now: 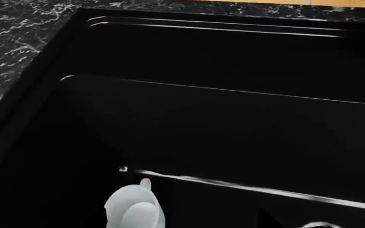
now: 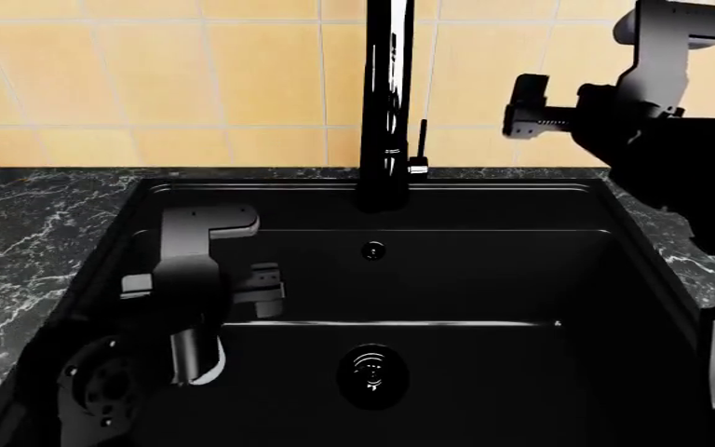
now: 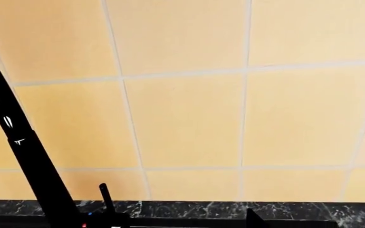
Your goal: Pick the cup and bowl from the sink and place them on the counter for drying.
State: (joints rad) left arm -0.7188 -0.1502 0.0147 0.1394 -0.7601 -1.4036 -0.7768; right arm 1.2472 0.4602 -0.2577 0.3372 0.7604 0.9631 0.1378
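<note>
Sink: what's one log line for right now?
left arm: reaching down toward sink | white dish: below it, not held | right arm: raised near faucet

Sink (image 2: 482,279): large matte black rectangular basin, round chrome drain on its floor.
Counter (image 2: 22,233): dark marble-patterned worktop with white veining, framing the basin.
White item (image 1: 135,209): pale and rounded, at the basin's near left; possibly the cup, mostly hidden in the head view.
Bowl: not clearly visible.

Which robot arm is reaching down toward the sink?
The left gripper, above something white in the sink; the right gripper is up by the yellow tiles.
</note>
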